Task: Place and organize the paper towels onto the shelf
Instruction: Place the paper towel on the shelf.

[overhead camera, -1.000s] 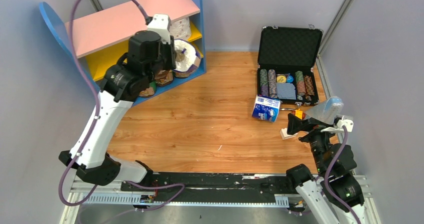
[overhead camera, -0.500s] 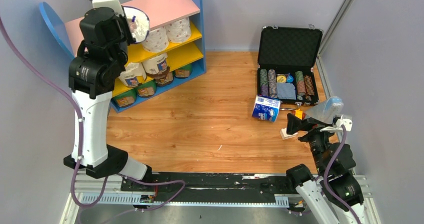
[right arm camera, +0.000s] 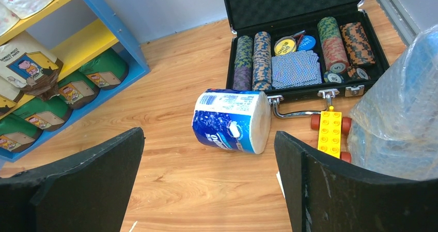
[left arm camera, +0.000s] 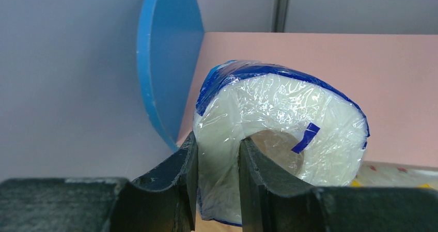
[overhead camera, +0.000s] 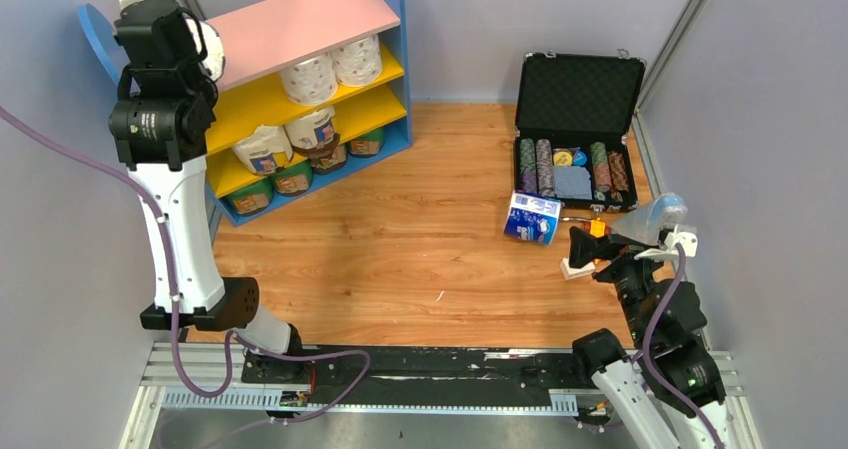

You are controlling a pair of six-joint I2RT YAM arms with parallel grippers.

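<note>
Pale grey-lilac walls (overhead camera: 480, 29) on three sides, metal corner posts (overhead camera: 675, 34). Wood-grain worktop (overhead camera: 400, 249), evenly lit. Black strip and aluminium rails (overhead camera: 430, 384) along near edge.

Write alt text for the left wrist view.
The left hand pinches a plastic-wrapped white roll with blue trim, one finger outside the roll and one in its hollow core. Behind it are the shelf's pink top board and a rounded blue side panel, against a grey wall.

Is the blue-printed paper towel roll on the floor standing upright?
No. The blue-printed paper towel roll lies on its side on the wood floor, its flat end facing right.
</note>
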